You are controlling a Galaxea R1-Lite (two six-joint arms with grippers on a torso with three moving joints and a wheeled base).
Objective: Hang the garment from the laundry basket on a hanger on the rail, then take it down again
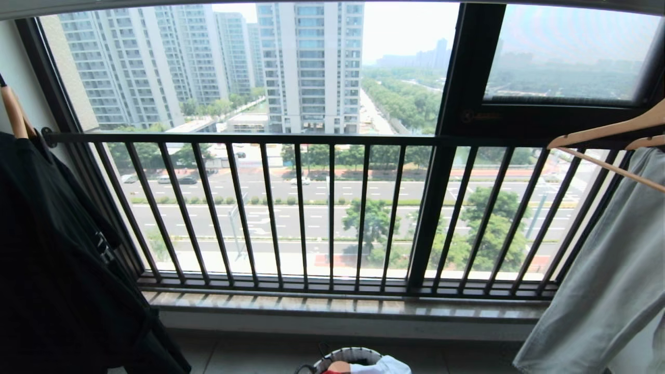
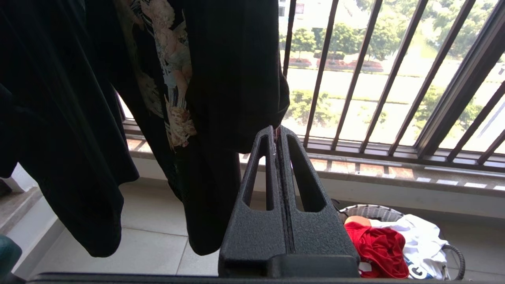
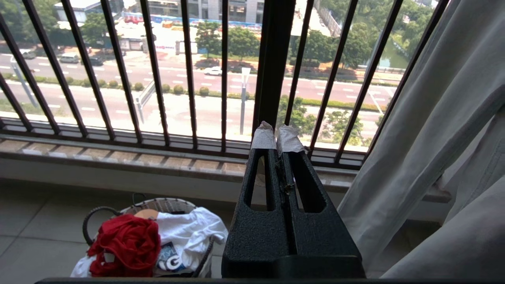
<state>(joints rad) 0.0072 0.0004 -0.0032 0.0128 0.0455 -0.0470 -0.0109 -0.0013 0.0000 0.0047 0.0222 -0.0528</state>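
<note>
The laundry basket stands on the tiled floor just below the window sill, at the bottom edge of the head view. The garment, a crumpled red T-shirt, lies in it beside a white shirt. In the left wrist view the garment shows in the basket, low and off to one side of my shut, empty left gripper. My right gripper, with taped tips, is also shut and empty, up above the basket and the garment. Neither arm shows in the head view. Wooden hangers are in view, but the rail is out of view.
A black T-shirt hangs at the left, close to my left gripper. A pale grey garment hangs at the right under wooden hangers. The dark barred window railing and the stone sill are ahead.
</note>
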